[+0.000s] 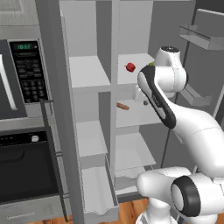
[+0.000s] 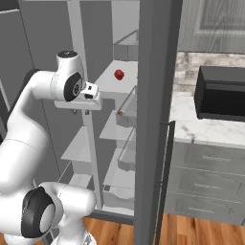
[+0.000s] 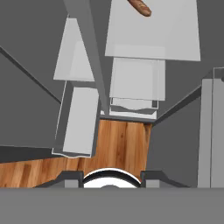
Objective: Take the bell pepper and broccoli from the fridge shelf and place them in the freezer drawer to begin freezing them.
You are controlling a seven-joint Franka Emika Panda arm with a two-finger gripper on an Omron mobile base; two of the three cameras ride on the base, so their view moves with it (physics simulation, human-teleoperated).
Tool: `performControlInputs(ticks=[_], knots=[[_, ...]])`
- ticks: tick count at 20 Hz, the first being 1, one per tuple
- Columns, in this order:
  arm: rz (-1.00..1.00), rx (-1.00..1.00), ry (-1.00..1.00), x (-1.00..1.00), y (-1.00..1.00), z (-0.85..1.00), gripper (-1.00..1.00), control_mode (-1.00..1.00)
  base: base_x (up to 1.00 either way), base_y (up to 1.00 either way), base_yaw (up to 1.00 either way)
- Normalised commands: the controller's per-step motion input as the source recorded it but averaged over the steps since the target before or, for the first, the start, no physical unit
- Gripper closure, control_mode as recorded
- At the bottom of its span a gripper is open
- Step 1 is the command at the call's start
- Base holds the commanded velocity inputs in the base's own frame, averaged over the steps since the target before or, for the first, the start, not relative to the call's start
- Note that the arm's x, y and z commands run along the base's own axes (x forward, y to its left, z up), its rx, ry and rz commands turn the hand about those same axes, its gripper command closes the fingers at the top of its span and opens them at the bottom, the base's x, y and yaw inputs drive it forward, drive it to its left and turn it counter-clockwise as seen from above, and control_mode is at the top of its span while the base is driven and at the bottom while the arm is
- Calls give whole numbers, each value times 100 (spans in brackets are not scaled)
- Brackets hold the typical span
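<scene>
Fridge doors stood wide in the left base view, baring two columns of white shelves. On the fridge shelf, the top board of the wider right column, the bell pepper sat near the front edge, red with a dark stem. Just to its right a sliver of yellow-green, the broccoli, peeked out from behind the white arm. One shelf below lay a brown stick-shaped food. At the foot of the narrower left column the freezer drawer was pulled out, long and deep, with nothing visible inside. A microwave and an oven stood to the left of the fridge.

From the right base view, the bell pepper rested on the fridge shelf, well apart from the arm's wrist, which was raised in front of the fridge at about that shelf's height. The pincer itself was hard to make out there. A dark toaster oven sat on the marble tabletop to the right.

Through the hand view, looking down, the pincer showed two dark tips standing wide apart, pinching nothing. Below lay the open freezer drawer, a wider drawer beside it, the brown stick-shaped food at the top edge, and wooden floor.
</scene>
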Motion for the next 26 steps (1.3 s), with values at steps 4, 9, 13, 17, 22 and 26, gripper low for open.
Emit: performControlInputs(ticks=[4,9,13,17,22,26], knots=[[0,-1,0,-16,5,-12,-100,-100,0,0,0],[-1,-2,0,0,9,-31,-100,-100,0,0,0],[-1,0,-1,-2,-43,17,-100,-100,0,0,0],[0,0,0,0,-75,19,-100,-100,0,0,0],[0,0,-3,0,-69,1,-100,-100,0,0,0],[0,1,-1,1,-64,0,-100,-100,0,0,0]])
